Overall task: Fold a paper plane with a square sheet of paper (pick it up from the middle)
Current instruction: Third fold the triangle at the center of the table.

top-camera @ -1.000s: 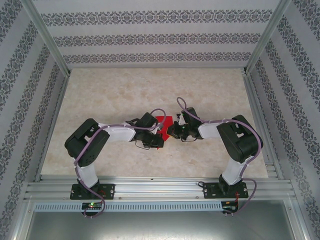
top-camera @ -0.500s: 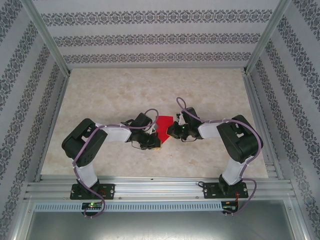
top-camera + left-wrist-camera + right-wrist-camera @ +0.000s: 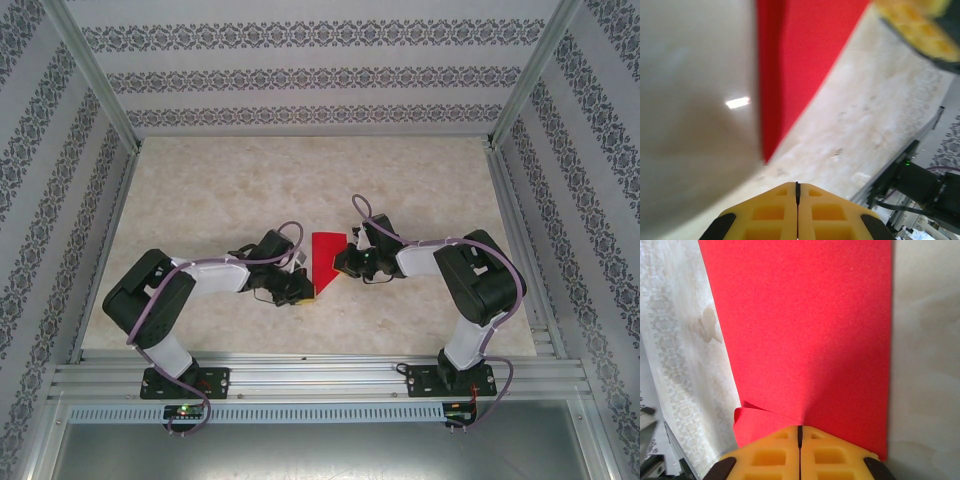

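A pale marbled table (image 3: 220,190) carries the left arm (image 3: 200,272) and the right arm (image 3: 440,255), both reaching inward from the near edge. Between them, near the table's middle, lies the folded red paper (image 3: 326,255), which narrows to a point at its near end. The right pincer (image 3: 800,430), jaws closed tight, sits at the paper's right edge. The left pincer (image 3: 797,186), also closed and holding nothing, is just beside the near point.
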Available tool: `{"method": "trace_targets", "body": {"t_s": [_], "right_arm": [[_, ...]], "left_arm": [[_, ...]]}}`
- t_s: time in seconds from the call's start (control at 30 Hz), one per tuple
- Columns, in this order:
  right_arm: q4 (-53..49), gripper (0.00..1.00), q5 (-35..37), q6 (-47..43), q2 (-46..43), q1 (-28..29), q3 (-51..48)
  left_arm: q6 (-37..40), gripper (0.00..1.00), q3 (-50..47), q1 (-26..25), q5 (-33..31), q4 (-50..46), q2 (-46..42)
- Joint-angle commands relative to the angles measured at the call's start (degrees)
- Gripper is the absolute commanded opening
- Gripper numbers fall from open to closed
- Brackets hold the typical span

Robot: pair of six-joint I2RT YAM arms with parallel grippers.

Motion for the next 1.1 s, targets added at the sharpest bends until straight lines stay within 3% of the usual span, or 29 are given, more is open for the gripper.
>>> {"method": "trace_targets", "body": {"t_s": [0.0, 0.2, 0.43, 0.73, 1.07], "right_arm": [[-6.1, 0.06, 5.6, -1.1, 1.5, 0.1, -1.0], [-5.8, 0.07, 5.6, -0.8, 2.0, 0.1, -0.9], [-6.0, 0.07, 5.7, -0.8, 2.1, 0.3, -0.9], [-6.8, 0.08, 5.9, -1.3, 1.9, 0.1, -0.6], [-6.0, 0.08, 6.3, 0.4, 1.5, 0.3, -1.2]], "left_arm": [[-1.1, 0.09, 3.5, 0.7, 1.7, 1.7, -0.9], [-0.9, 0.1, 8.2, 0.8, 1.1, 1.6, 6.3], [-1.1, 0.09, 5.2, 1.2, -1.5, 0.3, 10.2], [-1.9, 0.09, -3.5, 1.6, -2.8, 0.3, 6.4], [-3.9, 0.09, -4.9, 2.0, -4.5, 0.3, -1.4]]}}
